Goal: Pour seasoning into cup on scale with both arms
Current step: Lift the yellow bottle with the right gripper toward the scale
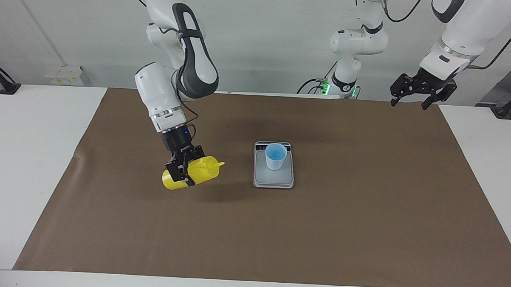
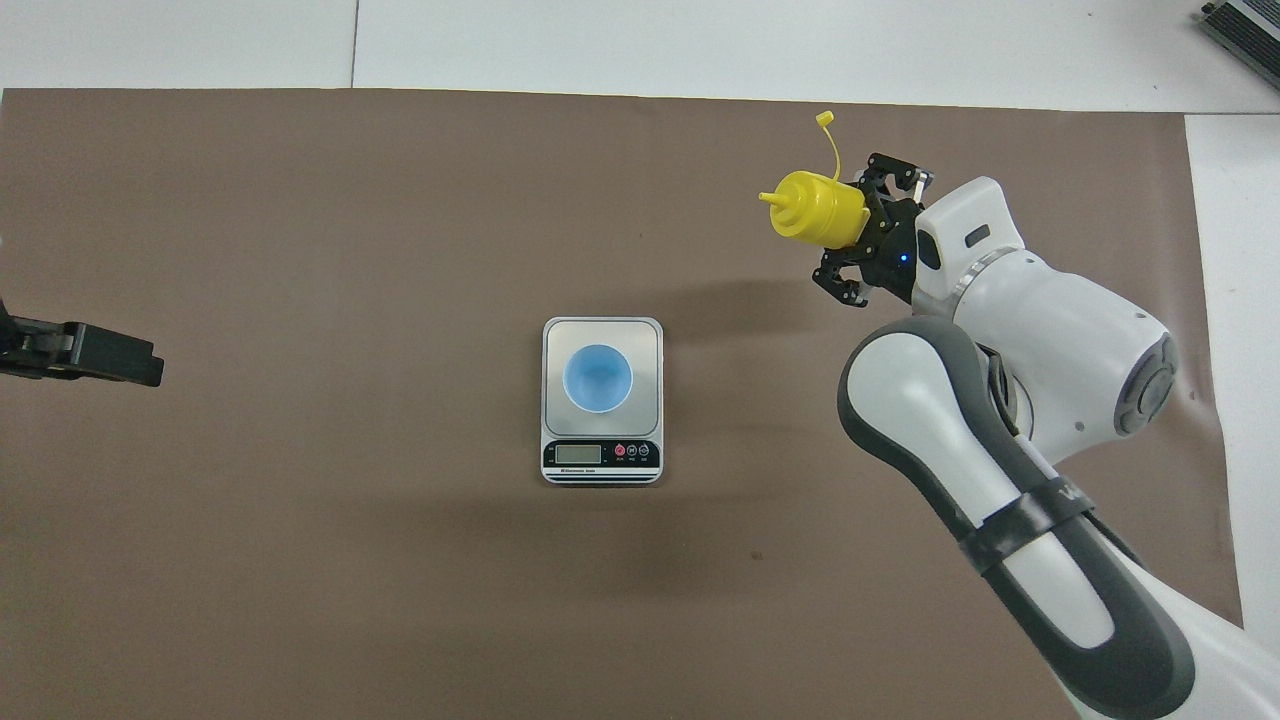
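cup (image 1: 276,156) on scale (image 1: 273,176), mid tabletop (image 1: 341,231); seasoning (image 1: 190,172) tilted, off scale toward right arm's end; scale display on robots' side.

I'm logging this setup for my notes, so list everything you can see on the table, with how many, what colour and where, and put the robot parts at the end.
bottle: one, bright yellow, tilted nearly on its side in the right gripper, over the mat toward the right arm's end, nozzle pointing toward the scale.
cup: one, light blue, upright on the scale.
scale: one, grey-silver, at the middle of the mat, display edge nearer the robots.
mat: one, brown, covering most of the table.
table: one, white.
right gripper: one, black, shut on the bottle.
left gripper: one, black, open, waiting above the mat at the left arm's end.
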Robot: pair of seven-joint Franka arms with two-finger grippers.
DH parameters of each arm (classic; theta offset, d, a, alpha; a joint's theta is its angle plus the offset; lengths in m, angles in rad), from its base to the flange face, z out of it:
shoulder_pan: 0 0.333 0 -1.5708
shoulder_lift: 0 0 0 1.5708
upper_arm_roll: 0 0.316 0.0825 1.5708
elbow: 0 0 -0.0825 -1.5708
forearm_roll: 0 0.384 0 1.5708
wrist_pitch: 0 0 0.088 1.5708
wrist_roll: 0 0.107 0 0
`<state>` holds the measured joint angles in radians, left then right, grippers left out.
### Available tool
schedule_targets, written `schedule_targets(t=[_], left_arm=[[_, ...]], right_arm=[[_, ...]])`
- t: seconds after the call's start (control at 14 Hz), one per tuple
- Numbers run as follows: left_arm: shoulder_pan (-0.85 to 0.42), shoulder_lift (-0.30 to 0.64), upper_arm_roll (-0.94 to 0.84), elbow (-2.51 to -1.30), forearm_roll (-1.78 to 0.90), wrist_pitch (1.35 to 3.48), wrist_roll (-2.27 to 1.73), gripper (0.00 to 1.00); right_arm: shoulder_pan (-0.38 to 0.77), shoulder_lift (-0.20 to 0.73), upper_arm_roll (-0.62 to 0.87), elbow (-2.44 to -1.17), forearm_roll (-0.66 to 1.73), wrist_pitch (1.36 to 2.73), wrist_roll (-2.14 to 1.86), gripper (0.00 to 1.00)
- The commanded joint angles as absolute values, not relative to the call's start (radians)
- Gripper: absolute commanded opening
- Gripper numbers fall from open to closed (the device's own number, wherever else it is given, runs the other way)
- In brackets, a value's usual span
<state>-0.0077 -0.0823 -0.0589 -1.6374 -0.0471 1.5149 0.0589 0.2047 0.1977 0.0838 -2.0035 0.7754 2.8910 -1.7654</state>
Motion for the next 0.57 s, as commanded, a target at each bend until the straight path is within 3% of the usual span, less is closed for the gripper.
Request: schedule_targets(t=[0.0, 0.5], left_arm=[[-0.006, -0.114, -0.055, -1.669, -0.052, 1.514, 0.054, 1.0], [-0.006, -0.114, -0.055, -1.669, -0.052, 1.513, 0.055, 1.0]], right_arm=[[0.196, 0.204, 0.081, -1.965, 0.582, 2.839, -1.581, 0.0], [0.218, 0.201, 0.083, -1.951, 0.082, 2.764, -1.229, 0.0]])
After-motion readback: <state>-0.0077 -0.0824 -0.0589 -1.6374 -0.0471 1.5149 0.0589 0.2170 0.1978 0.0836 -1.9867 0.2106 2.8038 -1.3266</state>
